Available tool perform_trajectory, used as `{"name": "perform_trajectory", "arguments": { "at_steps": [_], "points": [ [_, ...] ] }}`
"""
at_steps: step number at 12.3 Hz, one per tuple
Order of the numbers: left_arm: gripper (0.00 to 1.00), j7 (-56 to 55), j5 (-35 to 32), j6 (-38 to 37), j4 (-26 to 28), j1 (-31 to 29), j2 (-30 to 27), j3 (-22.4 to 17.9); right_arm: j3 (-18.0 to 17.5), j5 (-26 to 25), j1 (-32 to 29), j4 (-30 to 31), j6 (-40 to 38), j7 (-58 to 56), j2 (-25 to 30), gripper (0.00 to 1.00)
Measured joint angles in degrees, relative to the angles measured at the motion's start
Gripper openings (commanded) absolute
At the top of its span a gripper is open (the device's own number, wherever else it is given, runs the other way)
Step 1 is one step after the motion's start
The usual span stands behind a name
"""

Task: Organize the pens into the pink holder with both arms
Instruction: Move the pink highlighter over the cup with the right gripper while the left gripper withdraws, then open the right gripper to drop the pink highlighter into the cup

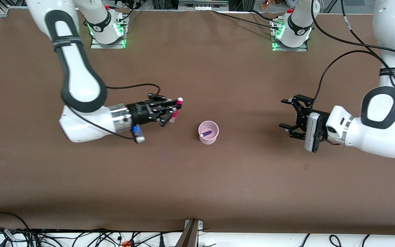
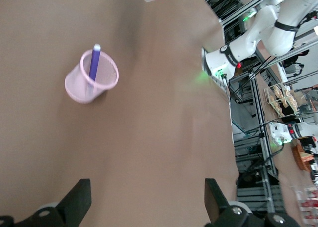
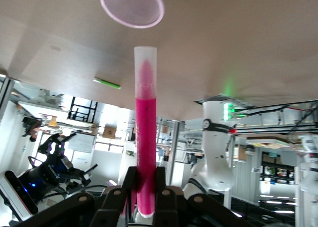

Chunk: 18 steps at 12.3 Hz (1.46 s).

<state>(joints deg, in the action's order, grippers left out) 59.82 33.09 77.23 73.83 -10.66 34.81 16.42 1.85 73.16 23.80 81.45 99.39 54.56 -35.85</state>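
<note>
the right pincer [image 1: 174, 110] clamps a slim magenta marker pen [image 1: 176, 109] above the brown worktop [image 1: 197, 178], near the pale pink mesh cup [image 1: 208, 132] holding a purple pen [image 1: 206, 132]; the left pincer [image 1: 286, 113] hovers spread wide.

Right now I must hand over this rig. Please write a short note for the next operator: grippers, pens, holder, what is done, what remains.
Right gripper: shut on the magenta pen, in the air beside the pink holder, toward the right arm's end of the table.
Left gripper: open, holding nothing, waiting toward the left arm's end.
Done: purple pen stands in the holder.
Left: drop the magenta pen in. A green pen lies on the table in the right wrist view; the yellow one is not clearly seen.
</note>
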Motion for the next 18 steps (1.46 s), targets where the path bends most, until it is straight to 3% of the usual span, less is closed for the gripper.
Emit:
{"name": "perform_trajectory", "arguments": {
  "at_steps": [3,7,9,11,12,13,14,15,17,18],
  "points": [
    [1.0,-11.8,-14.2,-1.7,-1.4,0.7,-2.0,0.4,-0.2,7.7,7.7,0.4,12.8,1.2,-3.3,0.0],
    [1.0,-26.4,-38.1,-1.9,-1.5,6.6,-5.6,1.0,-0.1,8.9,12.5,0.1,21.5,0.5,-7.3,0.0],
    [1.0,-34.9,-43.6,-1.8,-1.7,8.9,-7.2,1.1,0.3,8.9,12.5,-0.2,22.1,-0.4,-8.0,0.0],
    [1.0,-44.3,-44.5,-1.1,-2.0,9.9,-9.7,1.1,0.3,8.9,12.5,-0.2,23.3,-2.0,-9.0,0.02],
    [1.0,-47.7,-44.5,-1.0,-2.2,10.0,-11.7,1.1,0.3,8.9,12.5,-0.2,23.7,-2.7,-9.7,0.11],
    [1.0,-49.3,-44.5,-1.0,-2.2,10.0,-13.8,1.0,0.3,8.9,12.6,-0.3,23.8,-3.3,-10.4,0.41],
    [1.0,-50.1,-44.5,-1.0,-2.2,9.9,-15.8,0.8,0.3,8.9,12.6,-0.3,23.9,-3.8,-10.9,0.89],
    [1.0,-50.8,-43.6,-1.0,-2.1,9.8,-17.7,0.2,0.3,8.9,12.6,-0.4,23.9,-4.3,-11.2,1.0],
    [1.0,-56.3,-38.9,2.1,0.3,9.8,-22.1,-3.8,0.3,9.2,12.5,-1.3,24.1,-4.9,-11.3,1.0],
    [1.0,-59.6,-38.2,7.1,4.0,9.8,-25.1,-5.7,0.4,9.2,12.5,-2.3,24.1,-4.9,-11.2,1.0]
  ]
}}
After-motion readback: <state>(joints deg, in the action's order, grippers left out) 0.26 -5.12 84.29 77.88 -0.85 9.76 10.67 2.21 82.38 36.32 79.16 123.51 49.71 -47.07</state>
